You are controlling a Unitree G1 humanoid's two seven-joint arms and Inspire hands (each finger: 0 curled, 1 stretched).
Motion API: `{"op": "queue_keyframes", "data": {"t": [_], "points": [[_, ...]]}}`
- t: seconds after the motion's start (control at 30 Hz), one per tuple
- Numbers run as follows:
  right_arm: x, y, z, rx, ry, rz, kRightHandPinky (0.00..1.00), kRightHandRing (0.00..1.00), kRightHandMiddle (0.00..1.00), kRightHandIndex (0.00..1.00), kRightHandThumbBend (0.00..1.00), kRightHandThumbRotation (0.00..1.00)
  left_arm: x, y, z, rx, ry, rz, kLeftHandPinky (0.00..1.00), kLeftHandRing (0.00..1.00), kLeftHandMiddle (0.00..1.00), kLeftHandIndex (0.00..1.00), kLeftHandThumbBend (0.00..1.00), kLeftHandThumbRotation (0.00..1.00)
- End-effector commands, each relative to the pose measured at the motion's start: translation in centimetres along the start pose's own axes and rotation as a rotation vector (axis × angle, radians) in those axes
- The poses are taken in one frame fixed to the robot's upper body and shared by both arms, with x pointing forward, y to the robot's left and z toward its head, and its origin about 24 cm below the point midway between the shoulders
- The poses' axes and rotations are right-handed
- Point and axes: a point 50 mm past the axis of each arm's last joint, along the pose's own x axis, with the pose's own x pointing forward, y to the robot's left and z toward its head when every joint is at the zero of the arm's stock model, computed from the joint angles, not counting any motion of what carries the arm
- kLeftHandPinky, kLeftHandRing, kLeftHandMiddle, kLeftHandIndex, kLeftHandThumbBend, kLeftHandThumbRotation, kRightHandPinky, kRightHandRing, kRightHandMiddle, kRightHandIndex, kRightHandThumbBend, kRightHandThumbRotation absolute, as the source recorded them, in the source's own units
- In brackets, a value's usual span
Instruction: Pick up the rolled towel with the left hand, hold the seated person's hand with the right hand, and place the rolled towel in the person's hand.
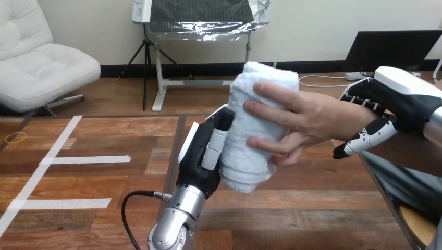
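Observation:
A white rolled towel [255,125] stands upright above the middle of the table. My left hand [200,156] grips its left side from below, thumb and fingers curled against it. The person's hand [292,122] reaches in from the right, its fingers wrapped over the towel's front. My right hand [401,101] sits at the person's wrist, with its fingers [359,94] over the top and its thumb [365,138] underneath, curled round it.
Strips of white tape [86,159] mark the wooden table [104,219] at the left, and a small yellow ring [15,137] lies near its far left edge. The table's right edge [378,182] runs under the person's arm.

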Motion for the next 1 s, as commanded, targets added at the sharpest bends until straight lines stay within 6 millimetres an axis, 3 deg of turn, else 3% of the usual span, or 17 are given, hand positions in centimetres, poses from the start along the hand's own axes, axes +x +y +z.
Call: {"op": "queue_keyframes", "data": {"t": [0.0, 0.97], "points": [[0.27, -0.69, 0.20, -0.014, -0.001, -0.012, 0.45, 0.53, 0.58, 0.60, 0.94, 0.22, 1.20, -2.98, 1.02, -0.090, -0.096, -0.025, 0.69, 0.73, 0.72, 0.74, 1.00, 1.00], [0.24, -0.52, -0.06, 0.013, 0.017, 0.011, 0.52, 0.59, 0.64, 0.67, 0.96, 0.28, 1.18, -2.96, 0.88, -0.176, -0.097, 0.015, 0.71, 0.73, 0.74, 0.73, 1.00, 1.00]]}}
